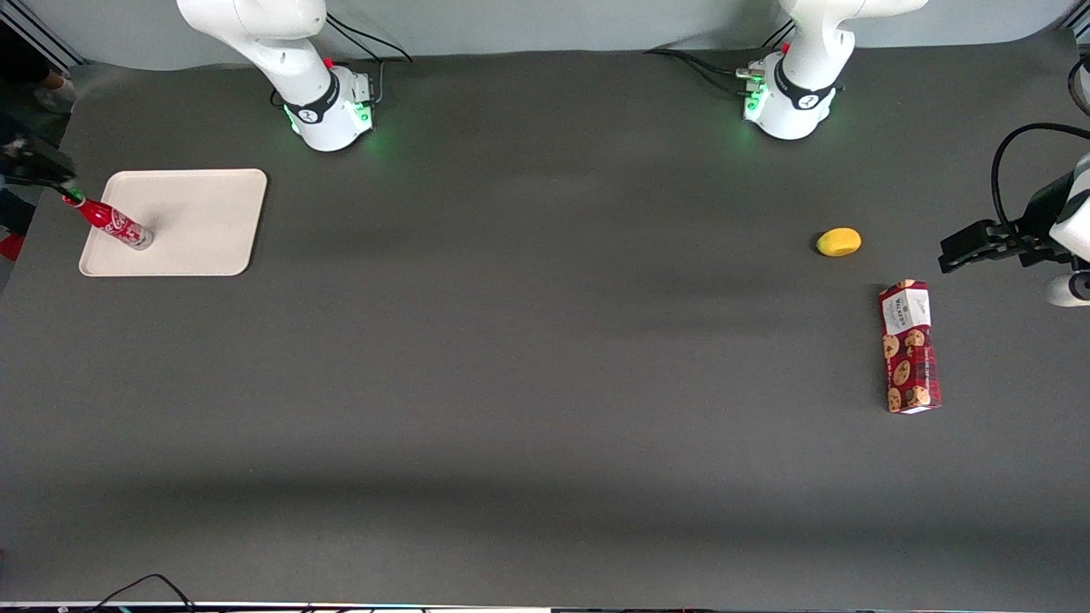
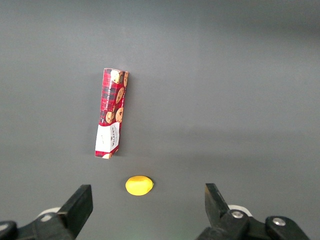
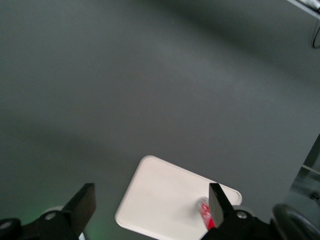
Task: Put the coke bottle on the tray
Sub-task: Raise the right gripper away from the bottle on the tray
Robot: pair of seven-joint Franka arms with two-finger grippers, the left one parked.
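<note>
Our black two-finger gripper (image 1: 60, 186) sits high above the red cap of the small slim red coke bottle (image 1: 115, 224) — its fingers spread wide in the wrist view, grasping nothing. Well below the gripper the bottle stands upright, silvery base on the flat cream-white rectangular tray (image 1: 209, 226) near its edge. We judge the placing step nearly done — we have already lifted clear of the dark grey worktop (image 1: 545, 383).

coke bottle (image 1: 114, 223) upright on tray (image 1: 200, 223) | gripper (image 1: 53, 180) high above the bottle's cap | lemon (image 1: 839, 242), cookie box (image 1: 909, 346) far toward parked arm's end
</note>
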